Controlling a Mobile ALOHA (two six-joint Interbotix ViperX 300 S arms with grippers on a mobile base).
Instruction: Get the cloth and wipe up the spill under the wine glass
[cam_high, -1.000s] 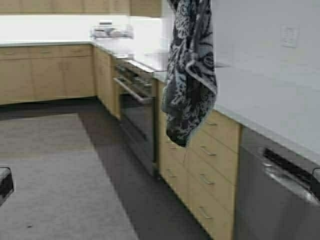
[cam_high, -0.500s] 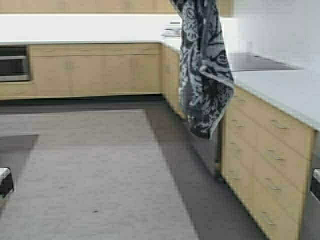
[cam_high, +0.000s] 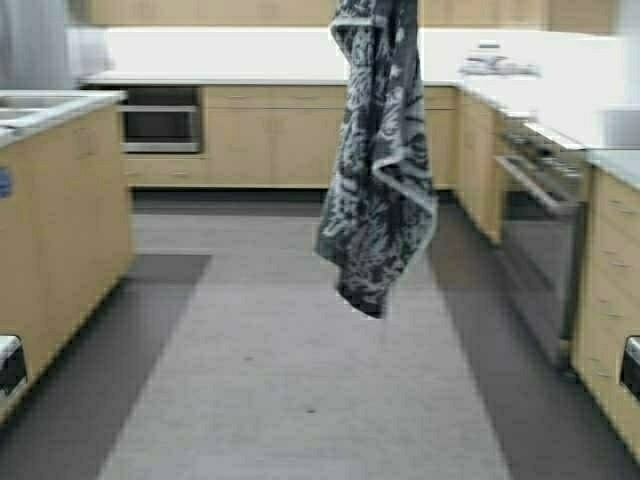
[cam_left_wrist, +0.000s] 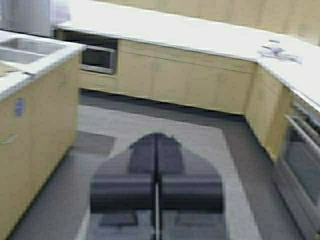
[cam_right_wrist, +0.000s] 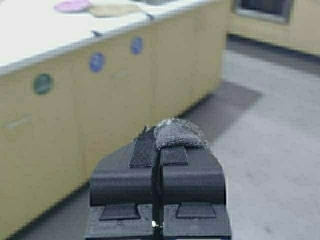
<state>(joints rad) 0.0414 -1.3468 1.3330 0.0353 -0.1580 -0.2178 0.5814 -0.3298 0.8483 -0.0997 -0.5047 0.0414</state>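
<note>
The dark grey cloth (cam_high: 378, 170) with a white floral pattern hangs in mid-air in the middle of the high view, its top end above the picture's edge. In the right wrist view my right gripper (cam_right_wrist: 159, 142) is shut, with a grey tuft of the cloth (cam_right_wrist: 175, 135) pinched at its fingertips. My left gripper (cam_left_wrist: 156, 142) is shut and empty, held over the floor. The wine glass and the spill are out of view.
A kitchen island (cam_high: 60, 200) stands at the left, also in the right wrist view (cam_right_wrist: 100, 90). An oven (cam_high: 540, 230) and drawers (cam_high: 610, 270) line the right. A back counter (cam_high: 270, 70) runs across. A grey rug (cam_high: 300, 380) covers the floor between.
The robot has turned: the oven and the drawers have shifted from the middle to the right, and the island has come into view at the left. The cloth hangs on, swinging slightly.
</note>
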